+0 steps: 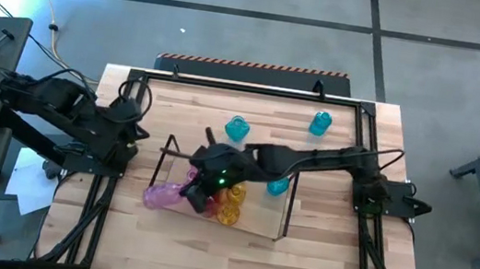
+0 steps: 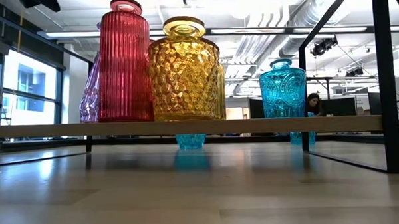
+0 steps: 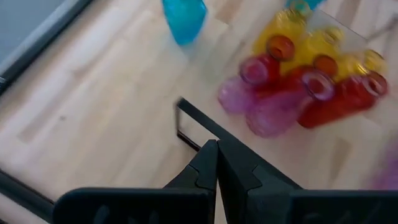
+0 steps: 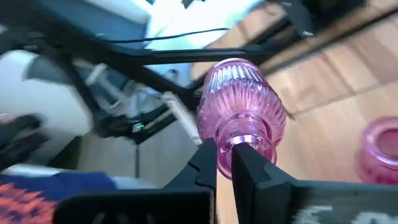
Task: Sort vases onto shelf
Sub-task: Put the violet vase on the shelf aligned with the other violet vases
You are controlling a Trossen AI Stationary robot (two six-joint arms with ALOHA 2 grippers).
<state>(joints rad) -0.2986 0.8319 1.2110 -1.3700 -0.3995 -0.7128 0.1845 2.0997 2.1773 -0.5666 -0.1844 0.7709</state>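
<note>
From above, the wooden table (image 1: 207, 242) holds the shelf (image 1: 283, 216), a wooden board with thin dark ends, near the front middle. A bunch of vases (image 1: 229, 206) sits on its left part: pink, red and yellow ones, close together. One pink vase (image 1: 160, 196) sticks out sideways at the left end. The right gripper (image 1: 197, 196) reaches across the table and is above this bunch. Two blue vases (image 1: 236, 128) stand on the bare table behind the shelf, with another blue one (image 1: 277, 187) by the right arm. The left gripper (image 1: 136, 130) waits at the left edge of the table.

From table height, a red vase (image 2: 124, 61), a yellow vase (image 2: 184, 71) and a blue vase (image 2: 283, 89) stand upright on the shelf board.

The left wrist view shows the left gripper's fingers (image 3: 202, 171) pressed together with nothing between them. Farther off are the red, pink and yellow vases, touching each other.

The right wrist view shows the right gripper (image 4: 225, 163) pinching the neck of the pink vase, which is tipped on its side.
</note>
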